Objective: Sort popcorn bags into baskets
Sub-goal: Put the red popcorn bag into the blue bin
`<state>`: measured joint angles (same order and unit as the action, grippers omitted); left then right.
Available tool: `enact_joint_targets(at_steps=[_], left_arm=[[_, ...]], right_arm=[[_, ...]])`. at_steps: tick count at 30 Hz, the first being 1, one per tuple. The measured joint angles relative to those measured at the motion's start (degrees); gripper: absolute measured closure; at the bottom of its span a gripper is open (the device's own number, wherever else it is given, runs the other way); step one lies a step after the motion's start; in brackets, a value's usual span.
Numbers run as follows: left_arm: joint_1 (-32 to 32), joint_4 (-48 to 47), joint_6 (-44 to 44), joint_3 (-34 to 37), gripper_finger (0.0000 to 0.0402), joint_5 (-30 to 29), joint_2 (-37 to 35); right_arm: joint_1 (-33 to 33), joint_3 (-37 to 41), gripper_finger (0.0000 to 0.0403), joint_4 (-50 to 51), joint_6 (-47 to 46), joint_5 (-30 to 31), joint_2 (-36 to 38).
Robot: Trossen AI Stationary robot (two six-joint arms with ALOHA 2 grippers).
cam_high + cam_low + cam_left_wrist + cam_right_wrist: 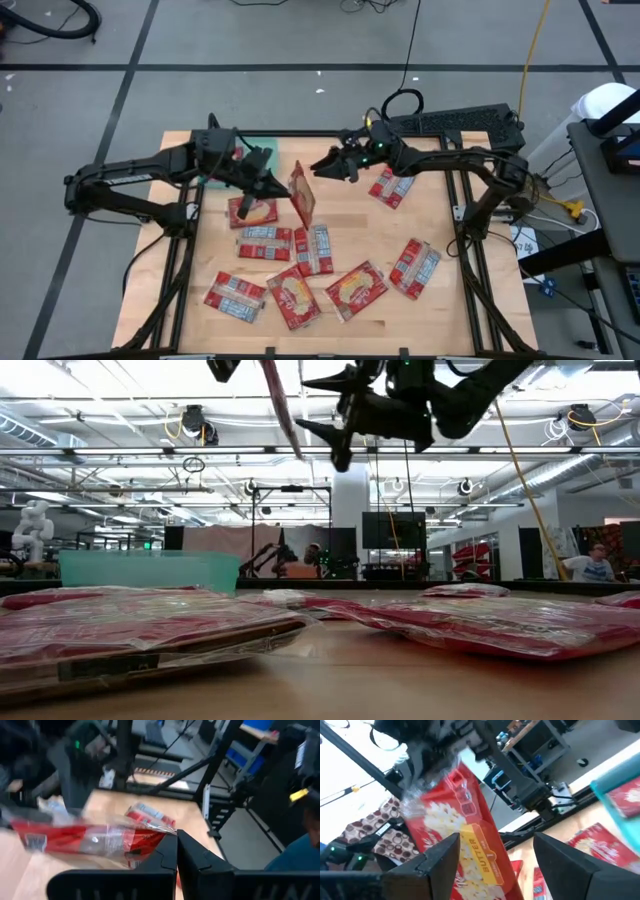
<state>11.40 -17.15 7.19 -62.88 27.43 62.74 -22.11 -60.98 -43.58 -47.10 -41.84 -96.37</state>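
My left gripper (276, 188) is shut on a red popcorn bag (302, 196) lifted above the table's middle; the low view shows the bag (280, 400) hanging high and slanted. My right gripper (320, 166) is open just right of the bag's far end, fingers pointing at it; in the right wrist view the bag (470, 840) shows beyond the spread fingers (440, 857), apart from them. The teal basket (264, 149) sits at the far left, partly under my left arm. Several other bags (313, 250) lie flat on the table. My left gripper pinches the bag between its two shut fingers (167, 852) at one edge (159, 837), coming from the table's left. The bag stands on edge, lifted clear of the table, and reaches away from the fingers toward my right gripper.
Flat bags lie spread over the near half of the table (355, 290) and one lies at the far right (390, 187). In the low view the basket (150, 570) stands behind the nearest bags (130, 622). Bare wood shows in the middle right (380, 230).
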Motion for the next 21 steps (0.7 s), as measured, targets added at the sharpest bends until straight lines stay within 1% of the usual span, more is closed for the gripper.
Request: enact_joint_targets(at_steps=[4, 7, 11, 13, 15, 18, 21], left_arm=[[1.30, -0.30, -0.81, -0.01, 0.0401, 2.87, 0.11], [2.13, -0.21, -1.71, -0.01, 0.0401, 4.33, 0.02], [3.73, -0.54, -3.09, -0.01, 0.0401, 4.54, -0.27], [4.62, -0.29, -3.76, -0.01, 0.0401, 4.94, -0.78], [5.56, -0.84, -4.65, -0.01, 0.0401, 5.12, -1.20], [7.06, -0.72, -5.68, -0.10, 0.0401, 5.26, -1.40], [8.77, -1.17, -7.09, -0.10, 0.0399, 4.56, -1.68]], right_arm=[[1.93, -3.33, 0.0157, -0.32, 1.77, 2.51, -3.51], [2.32, -5.03, 0.0158, -1.99, 1.26, 2.51, -5.81], [2.36, -6.31, 0.0173, -7.10, -2.77, -2.26, -7.70], [2.36, -6.33, 0.0193, -8.43, -5.37, -4.45, -7.93], [2.49, -6.33, 0.0219, -8.73, -6.81, -5.28, -7.96], [2.51, -6.27, 0.0267, -8.87, -8.24, -7.59, -7.94], [2.60, -6.24, 0.0320, -9.02, -9.38, -8.05, -7.92]])
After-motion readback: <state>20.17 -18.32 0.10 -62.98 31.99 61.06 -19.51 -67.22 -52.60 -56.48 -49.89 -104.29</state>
